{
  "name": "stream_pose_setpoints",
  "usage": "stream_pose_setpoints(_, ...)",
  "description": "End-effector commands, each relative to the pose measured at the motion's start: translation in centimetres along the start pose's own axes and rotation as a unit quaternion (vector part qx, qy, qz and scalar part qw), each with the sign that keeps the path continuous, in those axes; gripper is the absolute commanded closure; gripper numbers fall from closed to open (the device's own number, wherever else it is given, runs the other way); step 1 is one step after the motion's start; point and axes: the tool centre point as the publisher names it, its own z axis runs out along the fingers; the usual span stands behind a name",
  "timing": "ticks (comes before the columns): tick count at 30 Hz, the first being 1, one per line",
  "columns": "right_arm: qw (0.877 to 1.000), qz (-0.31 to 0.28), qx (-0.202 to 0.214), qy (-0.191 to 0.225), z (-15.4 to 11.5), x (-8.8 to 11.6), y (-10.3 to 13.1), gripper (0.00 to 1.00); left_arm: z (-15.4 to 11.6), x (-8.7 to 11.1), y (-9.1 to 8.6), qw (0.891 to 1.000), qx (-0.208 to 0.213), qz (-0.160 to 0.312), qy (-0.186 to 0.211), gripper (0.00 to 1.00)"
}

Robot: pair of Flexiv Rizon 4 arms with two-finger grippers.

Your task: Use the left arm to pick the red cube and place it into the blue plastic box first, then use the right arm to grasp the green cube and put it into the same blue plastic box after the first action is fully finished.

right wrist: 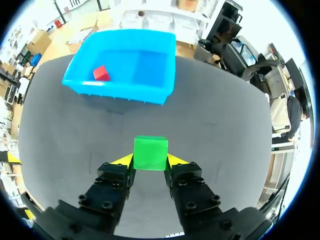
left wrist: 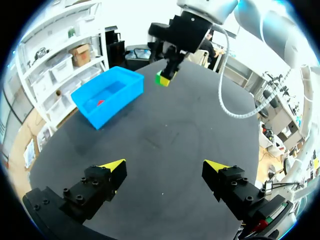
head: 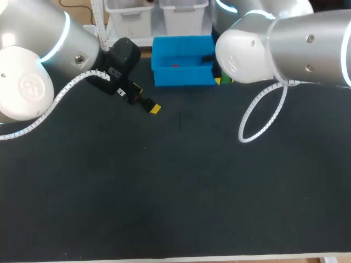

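Right end effector [right wrist: 150,161] tight on green cube [right wrist: 150,151], left end effector [left wrist: 166,166] wide over black table [head: 175,192], red cube [right wrist: 101,73] in blue box [right wrist: 125,93].

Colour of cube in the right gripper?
Green; the small green cube shows best in the right wrist view.

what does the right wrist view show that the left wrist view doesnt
Only the right wrist view: up close, the right pincer's two yellow tips pressing the green cube from both sides. Only the left wrist view: the left pincer up close, open and empty above the table, and the right arm's white cable. Both: the blue plastic box with the red cube inside, and the green cube in the right pincer.
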Motion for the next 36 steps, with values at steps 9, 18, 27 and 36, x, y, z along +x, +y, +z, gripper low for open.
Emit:
stream_pose_setpoints(9, 0.999, -0.034, -0.008, -0.016, -0.7, -3.7, -0.3, 1.00, 0.0, 0.1, 0.1, 1.000, 0.003, 0.002, -0.003, 0.00)
stream_pose_setpoints(18, 0.998, -0.060, -0.008, -0.023, -0.4, -6.8, -0.1, 1.00, 0.0, 0.1, 0.1, 1.000, 0.003, 0.002, -0.003, 0.00)
stream_pose_setpoints(27, 0.996, -0.080, -0.017, -0.034, -0.2, -9.8, -0.1, 1.00, 0.0, 0.1, 0.1, 1.000, 0.003, 0.002, -0.003, 0.00)
stream_pose_setpoints(36, 0.993, -0.095, -0.047, -0.043, 0.1, -12.0, -0.2, 1.00, 0.0, 0.1, 0.1, 1.000, 0.003, 0.002, -0.003, 0.00)
